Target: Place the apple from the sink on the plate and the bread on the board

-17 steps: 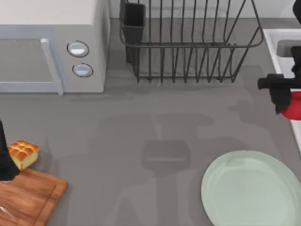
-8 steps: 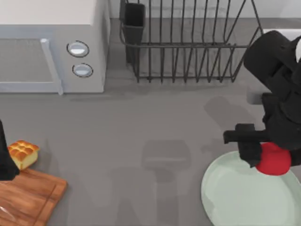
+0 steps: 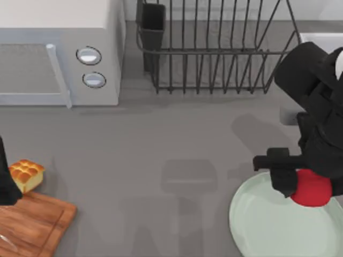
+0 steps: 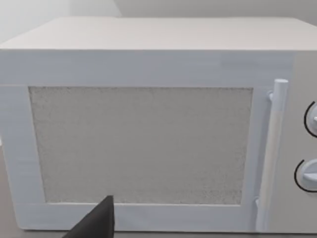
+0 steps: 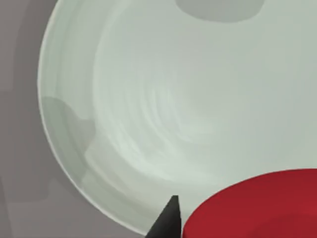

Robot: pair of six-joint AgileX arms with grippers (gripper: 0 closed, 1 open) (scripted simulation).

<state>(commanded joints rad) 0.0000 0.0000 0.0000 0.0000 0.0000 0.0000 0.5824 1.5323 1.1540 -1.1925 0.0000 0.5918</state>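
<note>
My right gripper [image 3: 310, 184] is shut on the red apple [image 3: 311, 190] and holds it over the far edge of the mint-green plate [image 3: 268, 225]. In the right wrist view the apple [image 5: 252, 206] hangs above the plate [image 5: 163, 99], with one dark fingertip [image 5: 166, 220] beside it. The golden bread [image 3: 25, 174] sits on the counter at the far corner of the wooden board [image 3: 32, 225], at the left. My left arm [image 3: 5, 182] is parked beside the bread. The sink [image 3: 321, 38] shows its rim at the far right.
A white microwave [image 3: 59, 53] stands at the back left and faces the left wrist camera [image 4: 148, 144]. A black wire dish rack [image 3: 214, 48] with a dark cutlery holder [image 3: 151, 24] stands at the back centre. Grey counter lies between board and plate.
My right arm has carried the apple from beside the sink leftward and toward the front, over the plate's far edge. The left arm and the bread have not moved.
</note>
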